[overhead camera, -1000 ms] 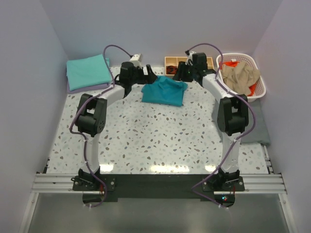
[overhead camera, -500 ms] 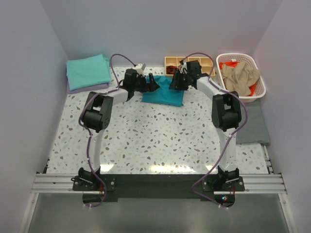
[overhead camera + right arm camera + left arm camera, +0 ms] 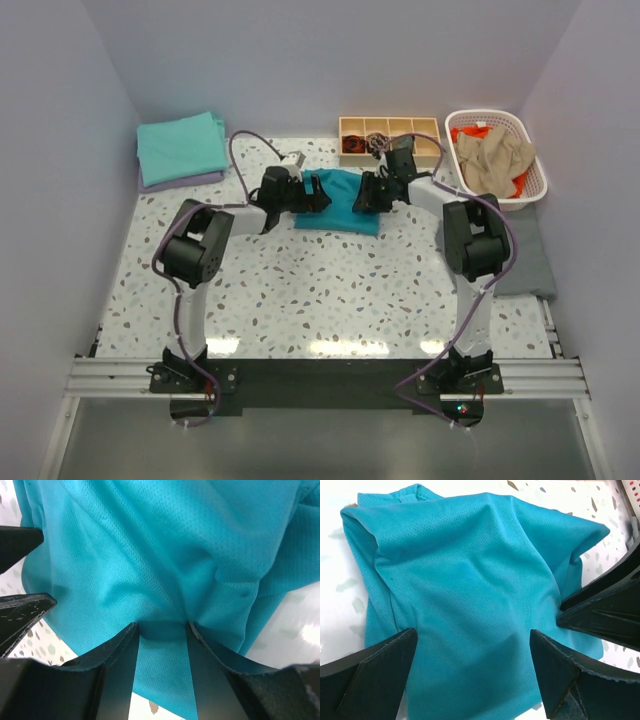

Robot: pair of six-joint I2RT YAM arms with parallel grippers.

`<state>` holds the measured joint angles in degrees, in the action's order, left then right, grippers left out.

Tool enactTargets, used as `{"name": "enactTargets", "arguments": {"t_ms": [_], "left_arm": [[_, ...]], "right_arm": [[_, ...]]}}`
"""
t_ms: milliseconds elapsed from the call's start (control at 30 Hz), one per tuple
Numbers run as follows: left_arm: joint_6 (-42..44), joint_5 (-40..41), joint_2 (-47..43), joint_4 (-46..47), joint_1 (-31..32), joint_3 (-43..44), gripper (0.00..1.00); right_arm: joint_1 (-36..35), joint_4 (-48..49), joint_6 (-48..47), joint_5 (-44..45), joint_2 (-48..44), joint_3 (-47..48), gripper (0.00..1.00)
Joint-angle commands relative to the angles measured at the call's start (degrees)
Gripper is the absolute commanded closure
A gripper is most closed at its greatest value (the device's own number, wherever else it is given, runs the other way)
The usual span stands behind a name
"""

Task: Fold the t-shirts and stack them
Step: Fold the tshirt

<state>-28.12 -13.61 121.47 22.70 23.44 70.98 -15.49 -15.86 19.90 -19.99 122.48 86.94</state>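
at the far edge of the counter, midway, the deep teal t-shirt (image 3: 340,203) lay bunched. the right gripper (image 3: 162,630) stood part open on it; the left gripper (image 3: 472,645) stood spread over the cloth (gripping nothing) and had best clamp its side before any pull. the white basket (image 3: 541,178) in the far right corner held a tan t-shirt (image 3: 495,155) over an orange t-shirt (image 3: 474,131).

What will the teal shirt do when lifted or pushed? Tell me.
Likely floppy: the teal t-shirt lies in soft folds and puckers between the fingers of the right gripper. Probably light, since the weave looks like thin mesh. Pushed, it would probably bunch up rather than slide whole.
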Motion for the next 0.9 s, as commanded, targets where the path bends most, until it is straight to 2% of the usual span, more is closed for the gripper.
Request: {"name": "enactTargets", "arguments": {"t_ms": [0,233,400,567,733,867], "left_arm": [[-1.94,1.65,-3.6,-5.3,2.57,-8.39,0.0],[-3.78,3.94,-18.87,-6.61,5.47,-21.92,0.0],[-2.56,5.61,-27.59,-9.95,6.27,-25.54,0.0],[1.83,8.94,-30.07,-11.71,6.27,-19.76,0.0],[3.95,8.6,-24.98,-12.59,6.26,-11.59,0.0],[3.86,7.54,-21.46,-11.62,6.18,-8.58,0.0]], "right_arm": [[-3.05,-1.72,-0.12,1.62,-6.27,-7.29,0.53],[-7.63,-0.66,0.4,6.26,-20.42,-21.26,0.53],[-7.98,-2.51,-0.65,8.91,-29.65,-23.3,0.51],[-7.98,-3.39,-3.37,10.94,-30.55,-19.44,0.5],[-7.98,-2.96,-3.29,9.62,-24.67,-14.78,0.51],[-7.89,-2.07,-2.33,8.56,-22.55,-13.81,0.51]]}}
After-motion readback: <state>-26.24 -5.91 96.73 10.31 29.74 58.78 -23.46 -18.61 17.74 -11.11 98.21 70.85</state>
